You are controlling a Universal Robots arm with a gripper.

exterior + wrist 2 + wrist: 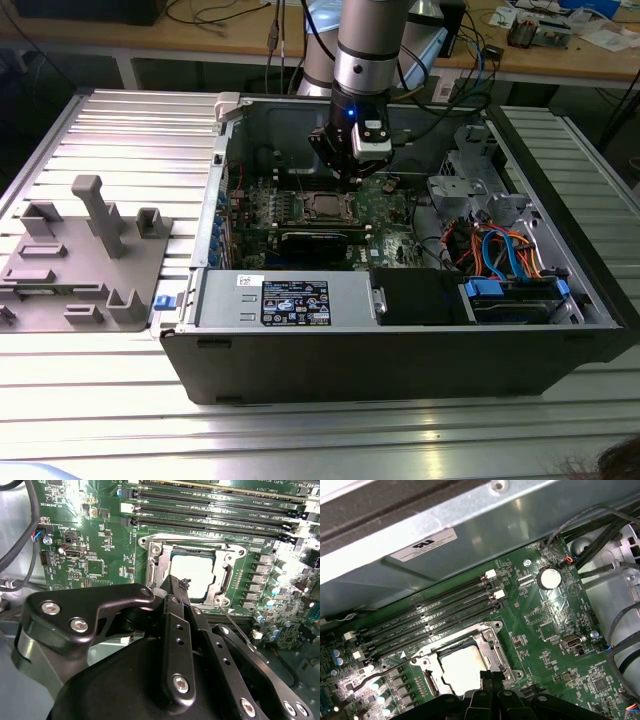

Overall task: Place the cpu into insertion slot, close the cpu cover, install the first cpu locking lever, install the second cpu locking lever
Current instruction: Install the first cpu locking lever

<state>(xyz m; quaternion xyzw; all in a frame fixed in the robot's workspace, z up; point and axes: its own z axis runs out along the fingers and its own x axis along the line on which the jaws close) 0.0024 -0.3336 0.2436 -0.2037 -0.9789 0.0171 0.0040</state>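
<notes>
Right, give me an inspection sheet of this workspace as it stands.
Surface: ribbed metal table with an open computer case on it.
Job's things: cpu sits in the insertion slot; cpu cover appears to lie flat around it; one wire locking lever sticks out from the socket, seemingly unlatched.
Clutter: grey fixture block on the table at the exterior view's left.
Gripper: gripper shut, tip at the cover's edge, nothing seen held.
Cables: orange and blue bundle inside the case; black cables by the arm.
Surroundings: wooden bench behind, strewn with wires.
</notes>
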